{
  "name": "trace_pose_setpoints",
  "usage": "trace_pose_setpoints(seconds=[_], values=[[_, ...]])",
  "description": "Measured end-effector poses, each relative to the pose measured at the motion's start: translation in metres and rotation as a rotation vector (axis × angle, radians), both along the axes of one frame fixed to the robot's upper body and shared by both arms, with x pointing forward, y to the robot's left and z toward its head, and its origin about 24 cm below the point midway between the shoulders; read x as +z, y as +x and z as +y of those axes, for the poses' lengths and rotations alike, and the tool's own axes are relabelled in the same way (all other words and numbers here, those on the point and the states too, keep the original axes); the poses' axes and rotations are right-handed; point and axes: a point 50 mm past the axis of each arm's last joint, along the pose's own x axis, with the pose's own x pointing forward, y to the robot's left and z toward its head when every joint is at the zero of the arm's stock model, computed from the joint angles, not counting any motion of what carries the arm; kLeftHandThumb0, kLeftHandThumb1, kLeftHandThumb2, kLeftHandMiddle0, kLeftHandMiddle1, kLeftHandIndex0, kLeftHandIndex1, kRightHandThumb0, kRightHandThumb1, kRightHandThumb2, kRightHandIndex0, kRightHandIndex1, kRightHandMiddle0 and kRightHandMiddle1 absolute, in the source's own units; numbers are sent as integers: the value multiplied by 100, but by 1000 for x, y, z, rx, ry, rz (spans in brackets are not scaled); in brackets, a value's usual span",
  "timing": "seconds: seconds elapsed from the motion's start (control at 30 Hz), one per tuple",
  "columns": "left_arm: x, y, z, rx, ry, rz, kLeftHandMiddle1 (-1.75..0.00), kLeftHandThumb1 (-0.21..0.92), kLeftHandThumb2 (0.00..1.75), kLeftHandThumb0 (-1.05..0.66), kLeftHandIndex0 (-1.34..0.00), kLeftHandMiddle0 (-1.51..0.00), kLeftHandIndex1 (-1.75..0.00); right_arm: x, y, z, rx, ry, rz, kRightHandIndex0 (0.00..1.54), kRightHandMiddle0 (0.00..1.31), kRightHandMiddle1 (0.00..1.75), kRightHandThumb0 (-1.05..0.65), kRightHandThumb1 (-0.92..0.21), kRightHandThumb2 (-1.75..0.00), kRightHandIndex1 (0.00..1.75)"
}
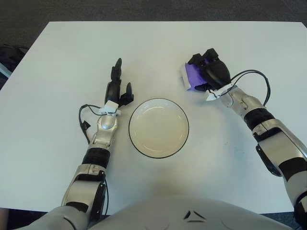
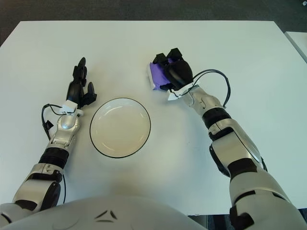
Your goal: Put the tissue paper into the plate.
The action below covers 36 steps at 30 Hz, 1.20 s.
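Note:
A purple and white tissue packet (image 1: 191, 75) is on the white table, up and to the right of the plate. My right hand (image 1: 209, 73) covers it from the right, black fingers curled over its top and closed around it. The plate (image 1: 158, 127), cream inside with a dark rim, sits at the table's middle and holds nothing. My left hand (image 1: 118, 87) shows just left of the plate's upper edge, fingers extended and holding nothing.
The white table (image 1: 57, 72) stretches wide around the plate. A dark floor lies beyond its far edge. Black cables loop at both wrists, the right one (image 1: 259, 81) arching above the forearm.

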Motion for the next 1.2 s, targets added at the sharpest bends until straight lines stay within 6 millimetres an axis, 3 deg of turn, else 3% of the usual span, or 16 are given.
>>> trace_pose_setpoints(seconds=[0.47, 1.2], values=[[0, 0, 0, 0, 0, -1, 0, 92, 87, -82, 0, -14, -32, 77, -21, 22, 170, 82, -61, 87, 62, 175, 0, 1, -167, 170], [0, 0, 0, 0, 1, -1, -1, 92, 87, -81, 0, -16, -33, 110, -43, 27, 238, 154, -61, 82, 58, 175, 0, -5, -162, 173]])
